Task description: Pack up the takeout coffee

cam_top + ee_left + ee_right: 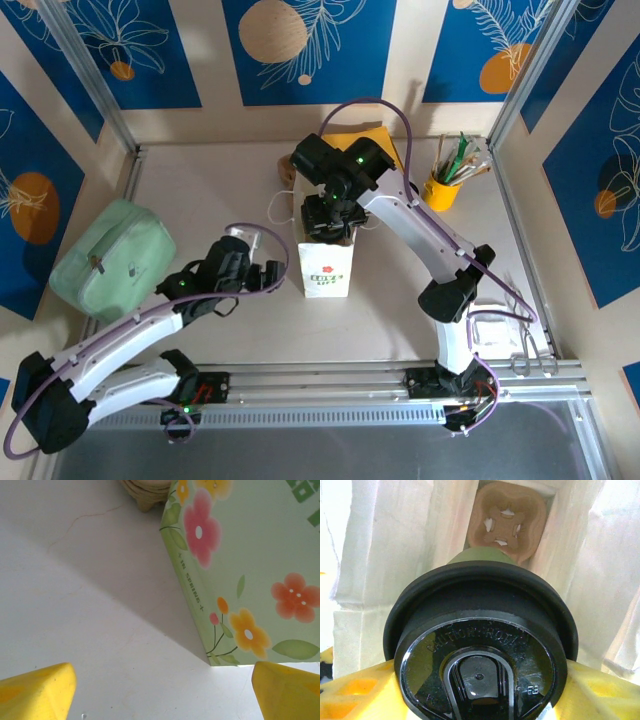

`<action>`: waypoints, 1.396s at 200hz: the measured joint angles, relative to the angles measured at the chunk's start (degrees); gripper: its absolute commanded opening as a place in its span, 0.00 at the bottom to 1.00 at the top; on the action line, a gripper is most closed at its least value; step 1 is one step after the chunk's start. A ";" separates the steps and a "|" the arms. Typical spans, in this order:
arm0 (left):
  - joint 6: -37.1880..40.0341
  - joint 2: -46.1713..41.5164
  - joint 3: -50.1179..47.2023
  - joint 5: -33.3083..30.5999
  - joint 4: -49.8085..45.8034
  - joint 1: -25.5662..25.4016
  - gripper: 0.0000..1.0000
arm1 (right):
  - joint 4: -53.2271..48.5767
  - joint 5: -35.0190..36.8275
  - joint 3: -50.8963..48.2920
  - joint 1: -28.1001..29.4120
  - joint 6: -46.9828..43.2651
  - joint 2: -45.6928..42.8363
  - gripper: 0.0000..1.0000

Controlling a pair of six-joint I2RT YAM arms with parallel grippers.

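The coffee cup has a glossy black lid and an olive-green side. The paper bag is pale green outside, patterned with pink and orange flowers. The cardboard carrier is brown. The wall panels are blue with white leaves and orange circles.

Left arm lies low, left gripper spread wide. Right arm arches over, right gripper clamping the takeout coffee

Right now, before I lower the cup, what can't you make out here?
Top view: the right gripper covers the cup and the bag's mouth, so depth is unclear.
Right wrist view: the lid hides most of the cup's side and part of the carrier.
Left wrist view: the frame edge cuts off the bag's top.
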 measured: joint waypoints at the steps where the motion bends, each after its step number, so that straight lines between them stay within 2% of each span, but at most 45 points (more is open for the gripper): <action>1: 0.04 0.04 0.00 -0.07 0.13 -0.04 0.90 | -0.02 0.00 0.00 0.00 0.00 0.00 0.65; 100: 1.03 4.35 -0.28 -1.86 9.27 -6.12 0.87 | 0.00 -0.37 -1.53 -0.76 -0.46 0.00 0.65; 216: 2.73 12.13 -0.07 -3.32 15.21 -15.32 0.86 | -0.02 -1.11 -4.37 -2.62 -2.75 -0.11 0.65; 251: 4.13 11.26 0.15 -3.37 15.23 -15.65 0.87 | -0.02 -2.62 -4.37 -2.84 -4.94 -0.11 0.65; 279: 5.66 7.06 0.13 -3.56 15.02 -15.65 0.87 | -0.02 -3.06 -4.37 -3.17 -6.27 -0.11 0.65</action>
